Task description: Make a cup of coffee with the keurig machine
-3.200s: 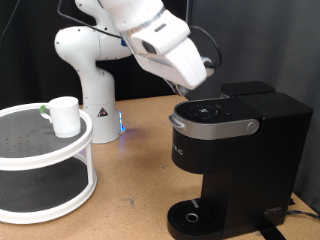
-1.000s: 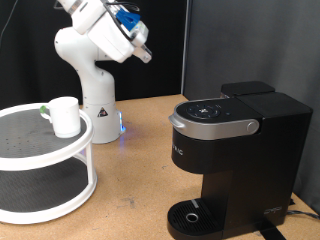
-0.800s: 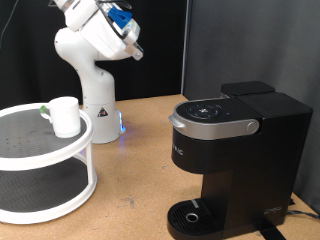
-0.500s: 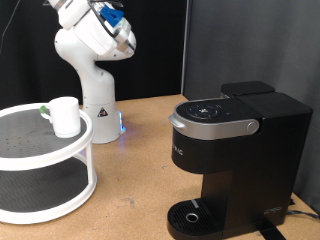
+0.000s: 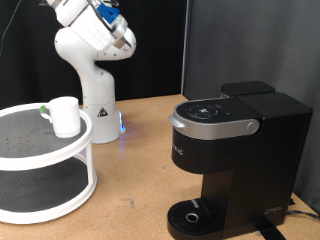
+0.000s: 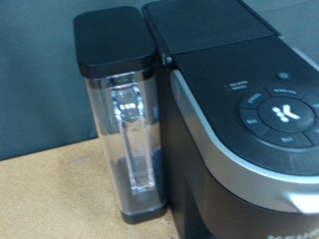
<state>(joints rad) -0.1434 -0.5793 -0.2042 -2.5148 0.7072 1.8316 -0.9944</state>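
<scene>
The keurig machine (image 5: 235,150) stands at the exterior view's right with its lid down and its round drip tray (image 5: 190,215) bare. The white cup (image 5: 64,115) stands on the top tier of a white round shelf (image 5: 40,160) at the exterior view's left. My gripper (image 5: 120,32) is high at the exterior view's top left, far from both, with nothing seen in it. The wrist view shows the machine's top buttons (image 6: 277,112) and its clear water tank (image 6: 125,129). No fingers show there.
There is green on the handle of the cup on the shelf. The arm's white base (image 5: 95,105) stands behind the shelf. The wooden table (image 5: 135,185) lies between shelf and machine. A cable runs at the machine's lower right.
The arm has risen from just above the machine's lid and swung back to the exterior view's top left. The cup and machine have not moved.
</scene>
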